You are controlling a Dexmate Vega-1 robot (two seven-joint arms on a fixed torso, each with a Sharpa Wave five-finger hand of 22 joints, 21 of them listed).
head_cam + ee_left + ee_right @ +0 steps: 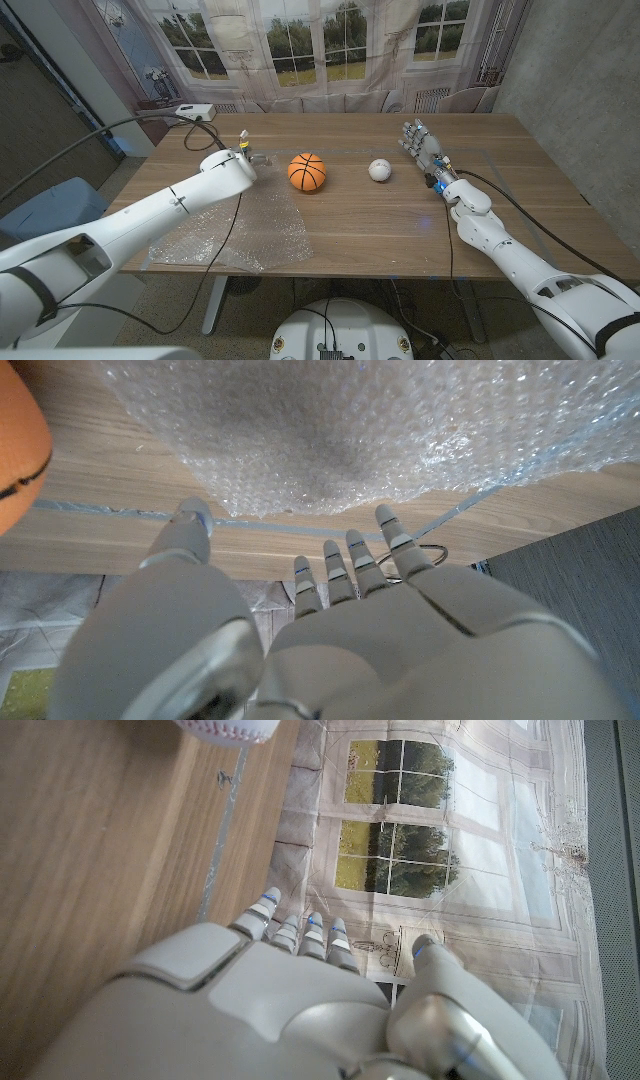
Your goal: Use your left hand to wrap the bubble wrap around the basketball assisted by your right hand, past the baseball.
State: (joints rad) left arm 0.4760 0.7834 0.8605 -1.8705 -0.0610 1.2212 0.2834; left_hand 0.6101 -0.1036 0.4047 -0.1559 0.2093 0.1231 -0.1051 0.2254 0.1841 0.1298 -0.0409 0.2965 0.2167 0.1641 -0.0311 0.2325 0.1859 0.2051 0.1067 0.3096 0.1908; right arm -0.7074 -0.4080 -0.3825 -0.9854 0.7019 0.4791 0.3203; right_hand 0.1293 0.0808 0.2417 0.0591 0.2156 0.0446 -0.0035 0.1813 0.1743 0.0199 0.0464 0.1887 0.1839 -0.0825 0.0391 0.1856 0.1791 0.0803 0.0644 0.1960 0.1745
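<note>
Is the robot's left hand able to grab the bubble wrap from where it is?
Probably yes. The left hand hangs open beside the basketball, and the bubble wrap lies flat just near it, with nothing between them.

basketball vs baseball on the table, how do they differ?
Colour: the basketball is orange with black seams; the baseball is white with red stitching.
Size: the basketball looks clearly larger than the baseball.
Position: the basketball sits nearer the left hand and just beyond the bubble wrap; the baseball sits nearer the right hand.
Shared: both rest on the wooden table, untouched by either hand.
</note>
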